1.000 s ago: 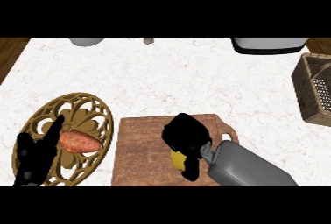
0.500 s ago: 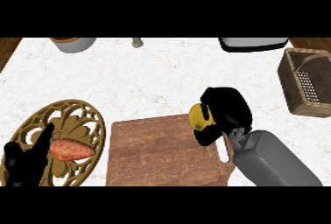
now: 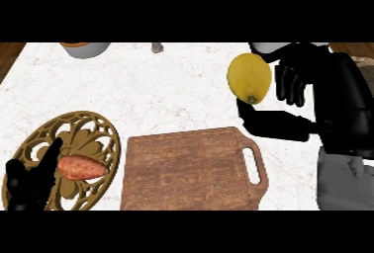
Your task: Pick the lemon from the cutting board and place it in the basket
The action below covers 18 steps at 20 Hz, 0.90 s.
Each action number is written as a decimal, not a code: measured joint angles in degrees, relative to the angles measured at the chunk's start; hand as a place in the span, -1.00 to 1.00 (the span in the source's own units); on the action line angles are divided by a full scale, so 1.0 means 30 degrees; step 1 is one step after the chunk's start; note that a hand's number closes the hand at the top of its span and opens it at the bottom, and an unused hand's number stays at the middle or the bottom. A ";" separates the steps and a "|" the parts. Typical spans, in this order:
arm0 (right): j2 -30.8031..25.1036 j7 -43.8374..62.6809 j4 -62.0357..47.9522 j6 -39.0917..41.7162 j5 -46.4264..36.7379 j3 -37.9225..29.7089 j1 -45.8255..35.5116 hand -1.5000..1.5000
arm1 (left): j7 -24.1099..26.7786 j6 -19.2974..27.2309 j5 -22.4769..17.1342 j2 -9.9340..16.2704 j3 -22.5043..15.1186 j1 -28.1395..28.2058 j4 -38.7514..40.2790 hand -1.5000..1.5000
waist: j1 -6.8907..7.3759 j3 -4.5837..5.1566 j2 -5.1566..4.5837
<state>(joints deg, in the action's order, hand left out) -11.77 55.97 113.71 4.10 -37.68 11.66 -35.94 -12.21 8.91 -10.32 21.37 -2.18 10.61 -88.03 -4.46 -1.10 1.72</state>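
Right robot hand (image 3: 321,99): you have it up and to the right of the cutting board, black fingers and thumb curled round the lemon — thumb under the fruit, fingers at its right side.
Lemon (image 3: 249,78): yellow, oval, smooth-skinned, with a small dark nub at its lower end. It sits clear above the board's upper right corner, over the tabletop, touching nothing but your hand.
Left robot hand (image 3: 29,180): low at the left of the cutting board, over the near edge of the trivet, fingers straight and relaxed, holding nothing.
Cutting board (image 3: 194,170): brown, grainy wood, rectangular with rounded corners and a slotted handle on its right side — its top is bare.
Trivet (image 3: 70,148): left of the board, just beside it; a round golden piece of openwork scrolls.
Orange-red item (image 3: 80,168): a rough-skinned, tapering lump lying on the trivet, near the fingers of your left hand; whether they touch it, you cannot tell.
Tabletop (image 3: 161,89): white with faint marbled veins.
Grey bowl (image 3: 86,48): far beyond the board, up and to the left, cut off by the view's edge.
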 measured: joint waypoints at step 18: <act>-0.6765 0.1562 -0.2175 0.3232 0.3436 -0.9668 -0.6222 1.00 | -0.0064 -0.0730 0.0475 -0.0345 -0.0185 -0.1017 0.0241 0.00 | 0.1055 0.0090 -0.0287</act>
<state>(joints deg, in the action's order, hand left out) -32.07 60.66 107.19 13.79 -27.37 -17.34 -54.60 -12.40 6.72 -8.89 20.34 -2.73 7.56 -87.30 -1.29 -0.83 0.85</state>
